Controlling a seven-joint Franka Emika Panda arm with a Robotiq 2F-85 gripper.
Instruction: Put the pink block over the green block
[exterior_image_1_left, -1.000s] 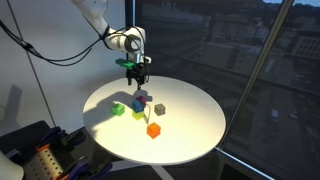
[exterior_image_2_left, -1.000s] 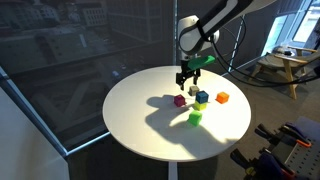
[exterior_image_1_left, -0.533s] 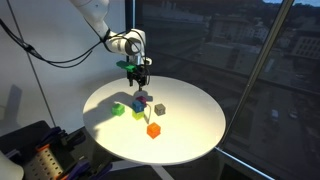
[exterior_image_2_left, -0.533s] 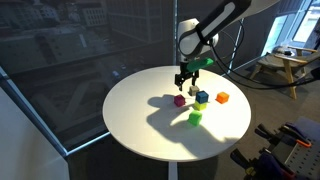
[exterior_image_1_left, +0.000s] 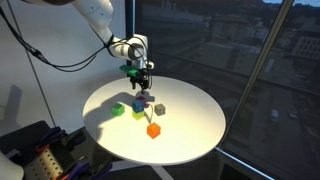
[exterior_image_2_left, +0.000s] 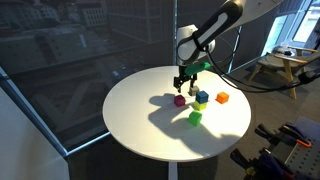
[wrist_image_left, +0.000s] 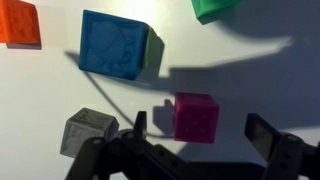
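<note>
In an exterior view, we find the pincer (exterior_image_1_left: 140, 78) hanging wide open and empty above a cluster of cubes on the round tabletop (exterior_image_1_left: 195, 135). The pink block (exterior_image_1_left: 145, 97) sits at 6 o'clock of it, apart from it. The green block (exterior_image_1_left: 118, 110) stands alone at 8 o'clock of the pink block, with nothing on top.

In an exterior view, the pincer (exterior_image_2_left: 184, 82) again shows above the pink block (exterior_image_2_left: 179, 100), not touching it. Here the green block (exterior_image_2_left: 195, 118) lies at 4 o'clock of the pink one, near but apart.

In the wrist view, the pink block (wrist_image_left: 195, 115) appears between the two fingers (wrist_image_left: 265, 133), nearer the one at 9 o'clock. The grey cube (wrist_image_left: 90, 130) lies just beyond that finger. The blue cube (wrist_image_left: 120, 45) is at 10 o'clock and the green block (wrist_image_left: 215, 8) at 1 o'clock, cut by the frame edge.

We judge the pink block to be light, rigid and flat-sided, unlikely to deform or break. Hold should be taken across two opposite side faces, centred. The descending finger must pass between the pink block and the grey cube without nudging either.
</note>
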